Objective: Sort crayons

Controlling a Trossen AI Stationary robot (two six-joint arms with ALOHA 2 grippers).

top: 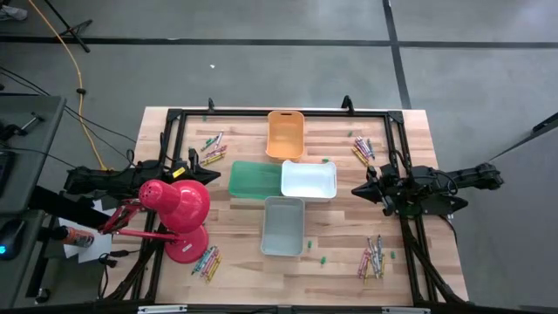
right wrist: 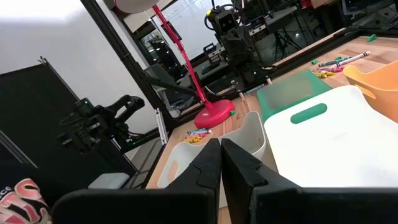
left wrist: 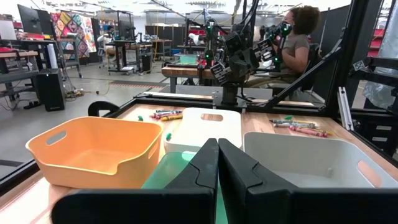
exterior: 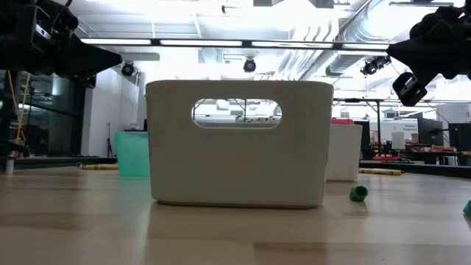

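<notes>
The crayons lie in four small heaps on the wooden table: far left (top: 212,146), far right (top: 364,148), near left (top: 207,262) and near right (top: 373,259). In the middle stand an orange bin (top: 285,133), a green bin (top: 255,179), a white bin (top: 309,179) and a grey bin (top: 283,225). My left gripper (top: 212,167) hovers shut at the table's left side, pointing level toward the bins (left wrist: 217,142). At the right side my right gripper (top: 360,188) is also shut and level, facing the white bin (right wrist: 220,143). Neither gripper holds anything.
A red desk lamp (top: 179,214) stands on the near left of the table, beside the left arm. A black frame (top: 279,112) runs around the table. Small green specks (exterior: 358,193) lie near the grey bin. A person (left wrist: 298,37) sits beyond the table's right side.
</notes>
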